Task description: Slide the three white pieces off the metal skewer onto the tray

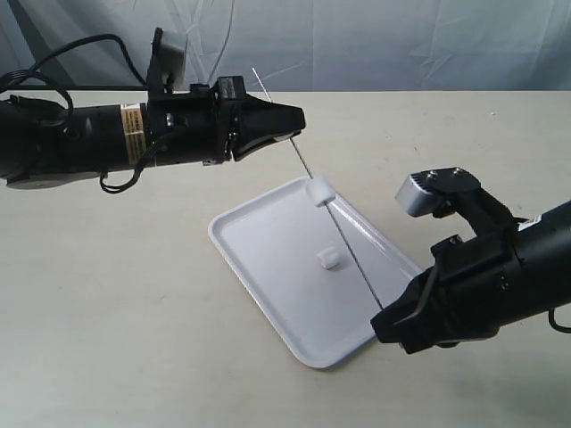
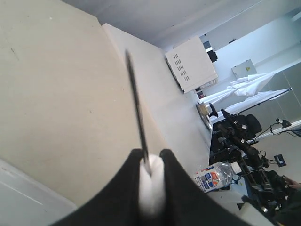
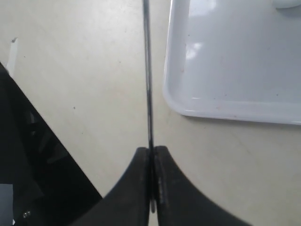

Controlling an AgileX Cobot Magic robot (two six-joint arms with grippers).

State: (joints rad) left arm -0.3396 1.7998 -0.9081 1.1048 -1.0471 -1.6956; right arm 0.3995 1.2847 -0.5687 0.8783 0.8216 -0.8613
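Note:
The metal skewer (image 1: 352, 250) slants over the white tray (image 1: 268, 254), its low end held in my shut right gripper (image 1: 385, 314) at the tray's near right corner. My left gripper (image 1: 299, 119) is shut on a white piece (image 2: 151, 188) threaded near the skewer's high end. A second white piece (image 1: 318, 192) sits on the rod above the tray's far edge. A third white piece (image 1: 328, 259) lies loose on the tray. In the right wrist view the skewer (image 3: 148, 70) runs out of my right gripper (image 3: 151, 150) beside the tray's rim (image 3: 188, 106). In the left wrist view the skewer (image 2: 136, 103) sticks out past my left gripper (image 2: 150, 157).
The beige table (image 1: 116, 294) spreads round the tray. A pale cloth backdrop (image 1: 401, 40) hangs behind it. Off the table, the left wrist view shows a white box (image 2: 190, 63), a plastic bottle (image 2: 214, 176) and dark equipment (image 2: 240, 141).

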